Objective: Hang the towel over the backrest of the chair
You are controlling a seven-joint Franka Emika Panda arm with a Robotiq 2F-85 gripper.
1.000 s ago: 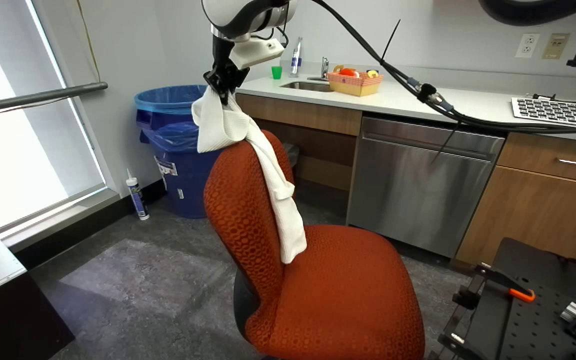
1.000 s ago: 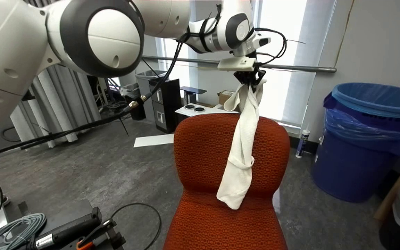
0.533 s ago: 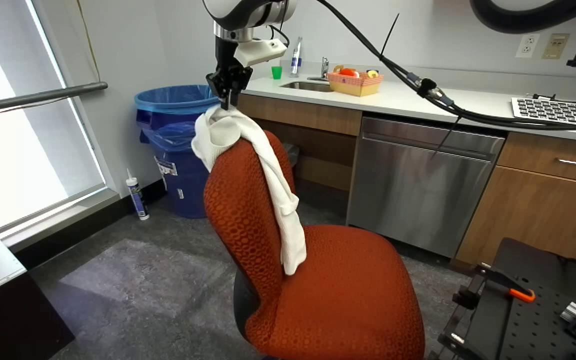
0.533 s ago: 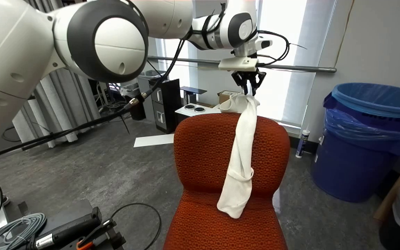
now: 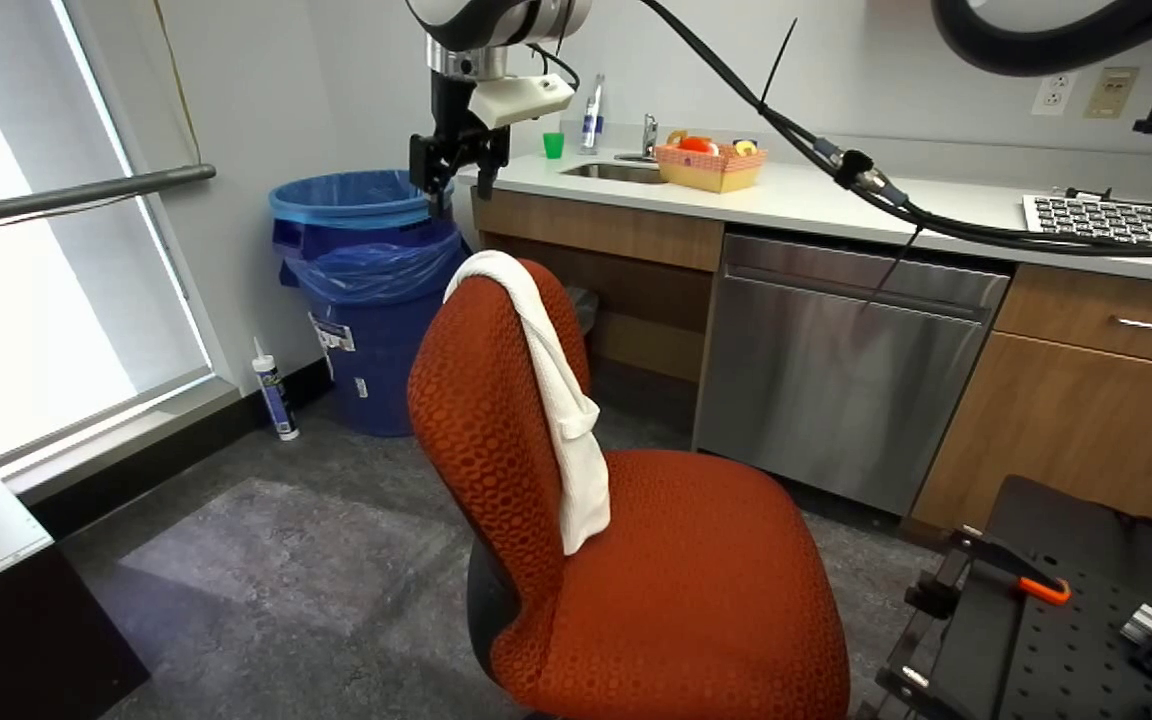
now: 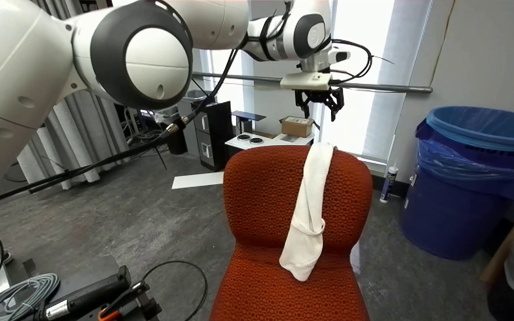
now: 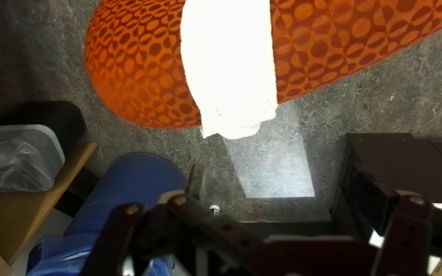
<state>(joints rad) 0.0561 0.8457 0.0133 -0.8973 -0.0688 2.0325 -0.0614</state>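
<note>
The towel [image 6: 309, 209] is draped over the backrest [image 6: 261, 196] of the chair [image 6: 288, 296], right of centre in an exterior view, longer end on the near face. The gripper [image 6: 320, 117] is positioned above, fingers spread apart, clear of the towel.

Bright window [image 5: 41, 300], wrist-view towel [image 7: 229, 57] overexposed

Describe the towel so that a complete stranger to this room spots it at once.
Start at the orange-red chair, low in the middle of both exterior views. Over the top of its backrest lies the towel, a long, narrow cloth hanging down the front toward the seat. Plain cream-white, it stands out sharply from the patterned orange-red around it.
</note>
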